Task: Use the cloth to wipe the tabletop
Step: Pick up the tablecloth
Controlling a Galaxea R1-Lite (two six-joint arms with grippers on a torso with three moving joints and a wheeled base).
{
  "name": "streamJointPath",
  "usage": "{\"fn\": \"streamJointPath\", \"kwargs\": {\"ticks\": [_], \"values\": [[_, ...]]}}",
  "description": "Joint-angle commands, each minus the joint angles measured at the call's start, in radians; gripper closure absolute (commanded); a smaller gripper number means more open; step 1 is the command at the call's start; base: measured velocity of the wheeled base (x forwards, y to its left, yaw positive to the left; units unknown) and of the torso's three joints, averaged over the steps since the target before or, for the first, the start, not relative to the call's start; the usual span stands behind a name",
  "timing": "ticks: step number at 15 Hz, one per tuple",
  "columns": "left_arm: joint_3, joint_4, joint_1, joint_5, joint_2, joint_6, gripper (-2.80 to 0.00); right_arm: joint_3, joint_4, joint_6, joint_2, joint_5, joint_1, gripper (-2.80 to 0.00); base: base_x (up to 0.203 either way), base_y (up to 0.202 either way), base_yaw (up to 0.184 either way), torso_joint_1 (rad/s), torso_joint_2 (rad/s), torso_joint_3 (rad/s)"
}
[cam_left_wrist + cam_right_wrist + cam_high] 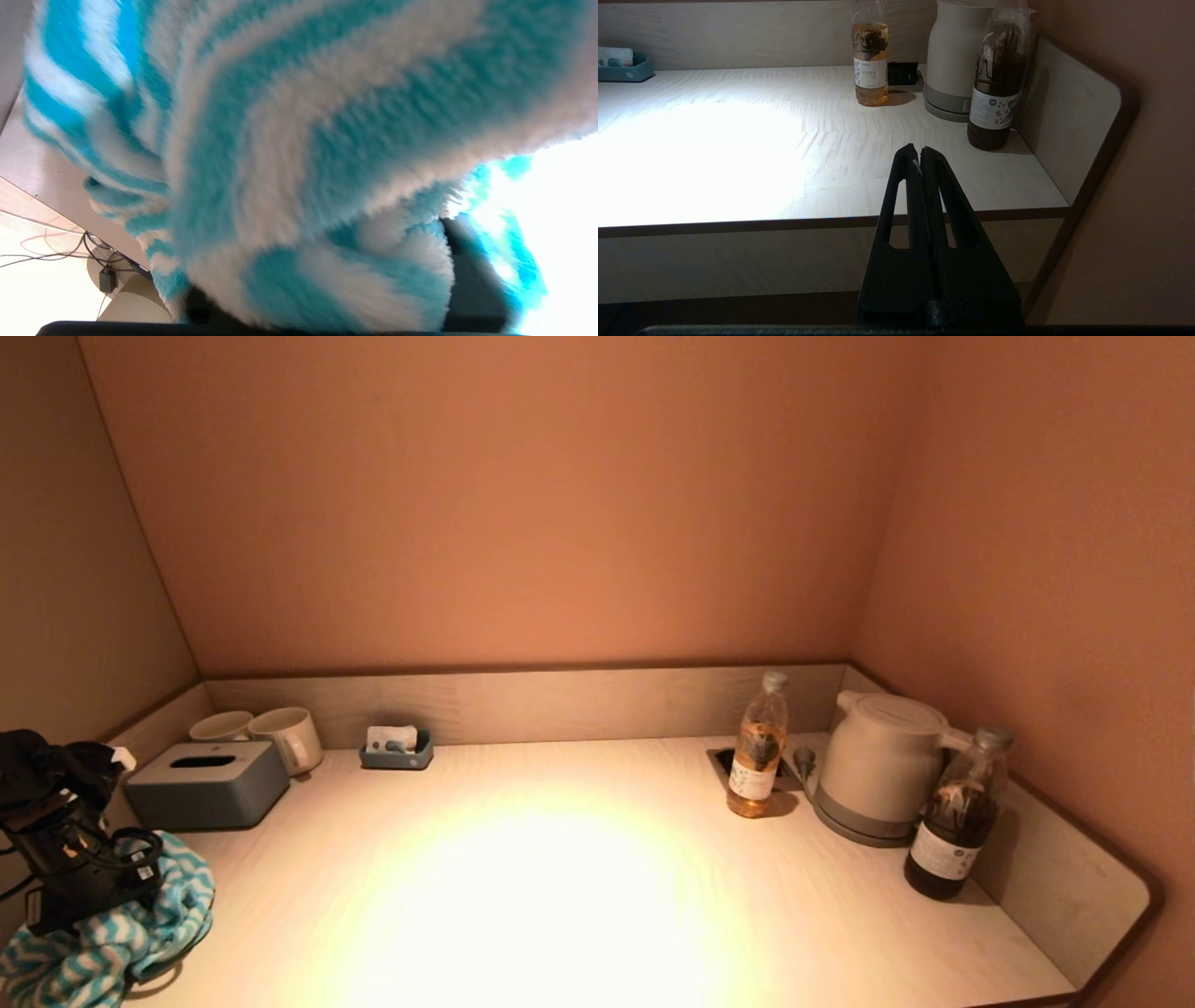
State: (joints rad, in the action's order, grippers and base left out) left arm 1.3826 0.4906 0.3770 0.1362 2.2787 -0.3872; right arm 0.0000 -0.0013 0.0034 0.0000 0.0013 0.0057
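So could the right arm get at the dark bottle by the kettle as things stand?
Probably yes: the right gripper, jaws shut, sits off the table's front edge with bare tabletop between it and the dark bottle; the kettle stands behind.

The left tool (pixel 70 868) is black with looped black cables; the right tool (pixel 920 156) has slotted, tapered black fingers.
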Motion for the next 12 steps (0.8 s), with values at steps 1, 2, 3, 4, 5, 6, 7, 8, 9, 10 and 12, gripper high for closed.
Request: {"fn": "streamJointPath", "kwargs": {"ticks": [1, 2, 3, 4, 5, 6, 7, 8, 9, 10, 12], "values": [[-0.002, 0.003, 0.000, 0.000, 0.001, -0.002, 0.00, 0.000, 0.000, 0.001, 0.000, 0.000, 0.000, 0.00, 0.000, 0.000, 0.000, 0.000, 0.00, 0.000], [-0.006, 0.003, -0.001, -0.001, -0.002, -0.002, 0.00, 0.000, 0.000, 0.001, 0.000, 0.000, 0.000, 0.00, 0.000, 0.000, 0.000, 0.000, 0.00, 0.000], [-0.009, 0.005, -0.001, -0.009, -0.011, -0.003, 0.00, 0.000, 0.000, 0.000, 0.000, 0.000, 0.000, 0.00, 0.000, 0.000, 0.000, 0.000, 0.00, 0.000], [-0.012, 0.006, -0.001, -0.023, -0.022, -0.002, 0.00, 0.000, 0.000, 0.000, 0.000, 0.000, 0.000, 0.00, 0.000, 0.000, 0.000, 0.000, 0.00, 0.000], [-0.014, 0.011, -0.002, -0.044, -0.050, -0.002, 0.00, 0.000, 0.000, 0.001, 0.000, 0.000, 0.000, 0.00, 0.000, 0.000, 0.000, 0.000, 0.00, 0.000], [-0.016, 0.016, -0.004, -0.062, -0.066, -0.002, 0.00, 0.000, 0.000, 0.000, 0.000, 0.000, 0.000, 0.00, 0.000, 0.000, 0.000, 0.000, 0.00, 0.000], [-0.018, 0.022, -0.007, -0.071, -0.093, -0.002, 0.00, 0.000, 0.000, 0.000, 0.000, 0.000, 0.000, 0.00, 0.000, 0.000, 0.000, 0.000, 0.00, 0.000], [-0.020, 0.031, -0.013, -0.079, -0.111, -0.002, 0.00, 0.000, 0.000, 0.001, 0.000, 0.000, 0.000, 0.00, 0.000, 0.000, 0.000, 0.000, 0.00, 0.000], [-0.023, 0.045, -0.023, -0.093, -0.160, -0.002, 0.00, 0.000, 0.000, 0.001, 0.000, 0.000, 0.000, 0.00, 0.000, 0.000, 0.000, 0.000, 0.00, 0.000], [-0.025, 0.063, -0.037, -0.123, -0.227, -0.002, 0.00, 0.000, 0.000, 0.000, 0.000, 0.000, 0.000, 0.00, 0.000, 0.000, 0.000, 0.000, 0.00, 0.000], [-0.023, 0.111, -0.073, -0.205, -0.349, -0.002, 0.00, 0.000, 0.000, 0.001, 0.000, 0.000, 0.000, 0.00, 0.000, 0.000, 0.000, 0.000, 0.00, 0.000]]}}
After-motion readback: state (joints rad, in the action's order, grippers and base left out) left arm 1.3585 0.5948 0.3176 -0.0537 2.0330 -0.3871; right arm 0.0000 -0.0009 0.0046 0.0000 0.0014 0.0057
